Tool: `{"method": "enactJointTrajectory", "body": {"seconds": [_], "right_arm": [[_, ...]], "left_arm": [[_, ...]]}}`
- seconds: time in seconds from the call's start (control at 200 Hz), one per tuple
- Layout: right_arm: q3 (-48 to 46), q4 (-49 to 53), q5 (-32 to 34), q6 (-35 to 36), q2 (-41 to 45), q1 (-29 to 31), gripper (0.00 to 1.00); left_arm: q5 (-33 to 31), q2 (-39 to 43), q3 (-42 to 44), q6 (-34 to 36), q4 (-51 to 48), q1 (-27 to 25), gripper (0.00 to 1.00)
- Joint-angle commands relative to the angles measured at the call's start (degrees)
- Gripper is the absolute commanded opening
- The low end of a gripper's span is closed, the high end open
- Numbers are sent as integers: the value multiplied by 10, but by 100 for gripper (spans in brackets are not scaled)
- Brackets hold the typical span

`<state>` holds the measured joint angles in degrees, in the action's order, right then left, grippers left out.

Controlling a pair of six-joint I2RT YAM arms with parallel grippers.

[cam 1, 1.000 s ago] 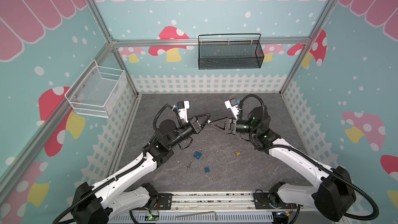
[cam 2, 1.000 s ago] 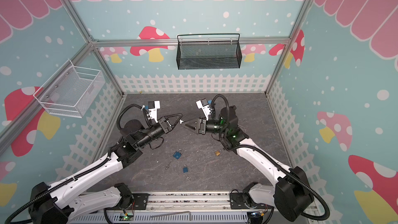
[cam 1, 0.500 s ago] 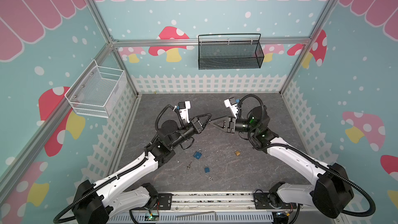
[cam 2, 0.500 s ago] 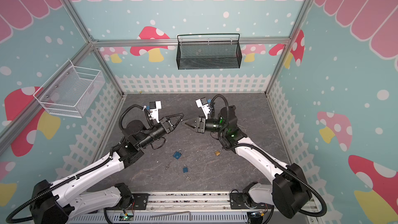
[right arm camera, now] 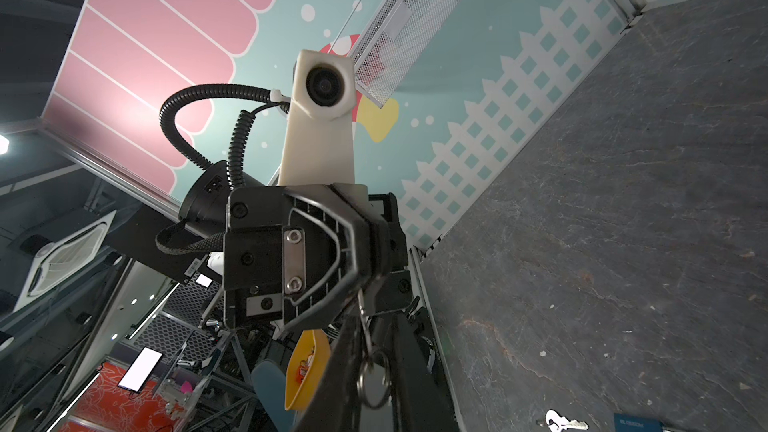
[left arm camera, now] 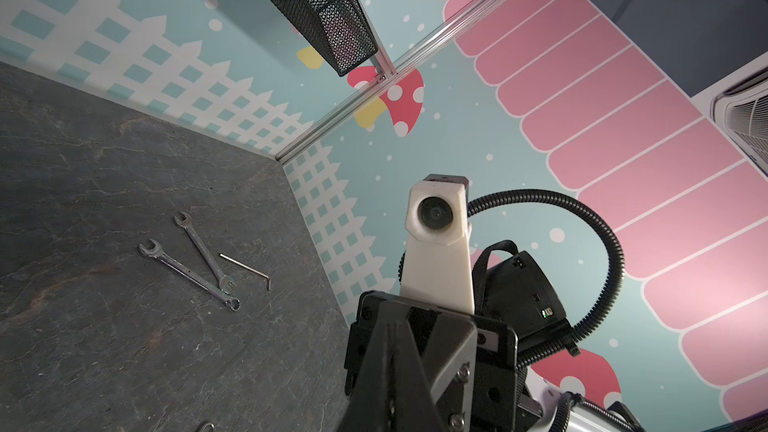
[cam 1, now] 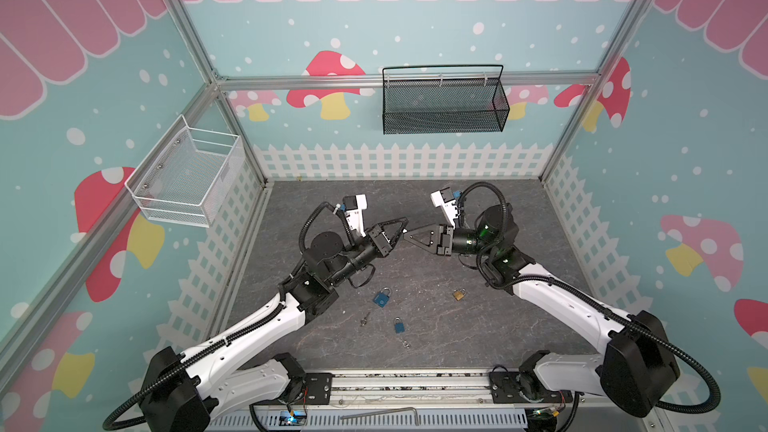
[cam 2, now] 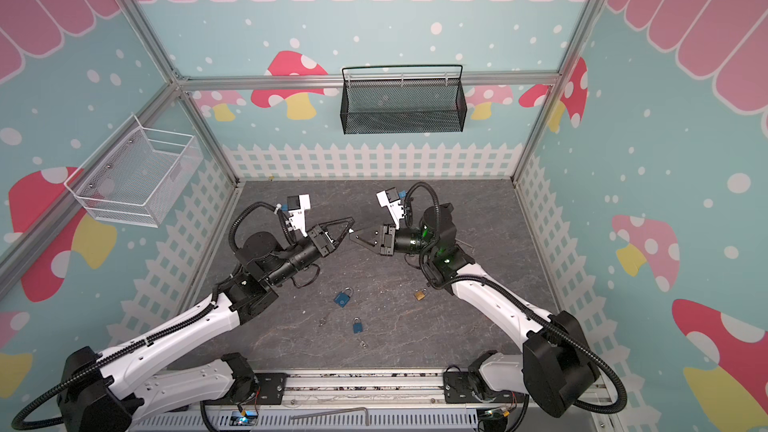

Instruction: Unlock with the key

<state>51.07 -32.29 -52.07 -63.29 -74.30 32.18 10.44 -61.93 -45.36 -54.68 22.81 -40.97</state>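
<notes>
Aloft, left jaws pinch key (right arm camera: 361, 310), ring (right arm camera: 372, 380) dangling.

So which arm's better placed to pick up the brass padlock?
Right, probably: the brass padlock lies beside the right arm, with a blue padlock between it and the left arm, and the left hand is shut on the key.

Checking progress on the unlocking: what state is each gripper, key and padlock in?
left gripper: shut on key, raised.
right gripper: tips at the key, grip unclear.
larger blue padlock: lying flat, shackle looks shut.
smaller blue padlock: lying flat, shackle looks shut.
brass padlock: lying flat, untouched.
</notes>
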Motion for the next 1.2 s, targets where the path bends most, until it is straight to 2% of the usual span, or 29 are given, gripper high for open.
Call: {"method": "enactJointTrajectory", "body": {"seconds": [0.0,0.24,0.295,0.385,0.515,0.59,0.705,0.876,1.101,1.196], "right_arm": [[-2,-15,6,-5,-1,0,15],[-1,-8,13,2,2,-1,5],[1,3,15,10,5,-1,0],[8,31,15,32,8,-2,0],[14,96,12,79,21,-8,0],[6,130,11,102,37,-20,0],[-2,199,14,142,56,-35,0],[-6,339,29,223,88,-59,0],[-36,512,80,316,148,-131,0],[-43,577,148,348,170,-151,0]], "left_arm": [[-6,9,-5,3,15,-3,0],[-14,14,1,13,5,-3,0],[-17,16,-1,16,-1,-3,0],[-19,19,-6,18,-14,-1,0],[-15,26,-14,19,-45,9,29],[-14,36,-11,20,-59,14,37],[-22,48,-10,39,-104,16,42],[-32,35,-40,98,-242,8,45],[-85,-50,-102,214,-387,-76,52],[-88,-93,-118,248,-401,-102,52]]}}
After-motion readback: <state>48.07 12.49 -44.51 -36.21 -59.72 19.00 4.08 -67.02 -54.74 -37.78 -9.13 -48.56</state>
